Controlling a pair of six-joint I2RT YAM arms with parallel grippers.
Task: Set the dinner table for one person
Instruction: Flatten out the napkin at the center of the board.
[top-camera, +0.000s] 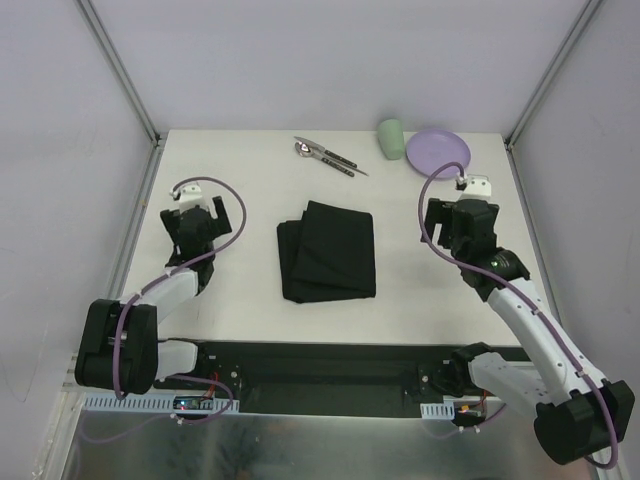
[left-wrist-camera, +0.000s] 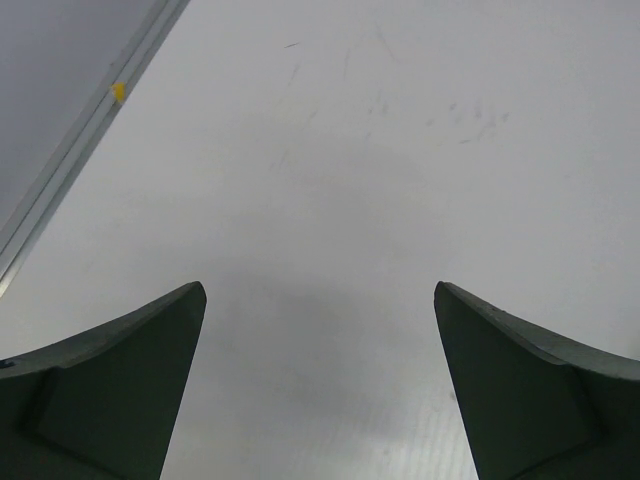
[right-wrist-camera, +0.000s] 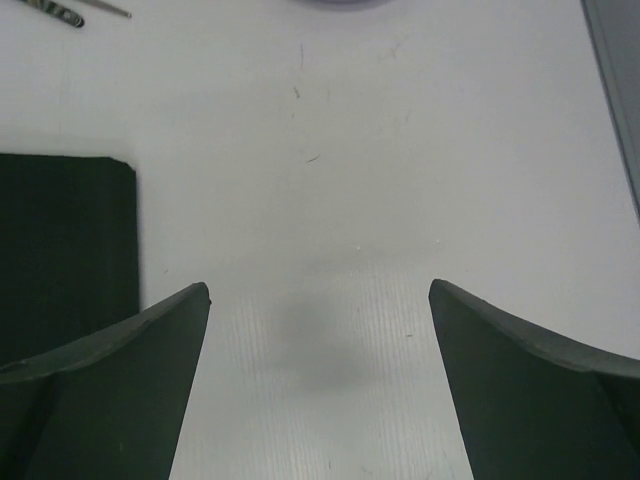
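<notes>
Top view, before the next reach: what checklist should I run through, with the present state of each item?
1. Left gripper open and empty: ok.
2. Right gripper open and empty: ok.
3. Black cloth lying mid-table, nothing on it: ok.
4. Purple plate at the far right, nothing on it: ok.
5. Cutlery spread for single picks: not ok, the pieces lie bunched together.
6. Green cup upright: cannot tell.

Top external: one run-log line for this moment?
left gripper: open, empty | right gripper: open, empty | black cloth: folded, centre of dinner table | purple plate, green cup, cutlery: far side, unplaced
</notes>
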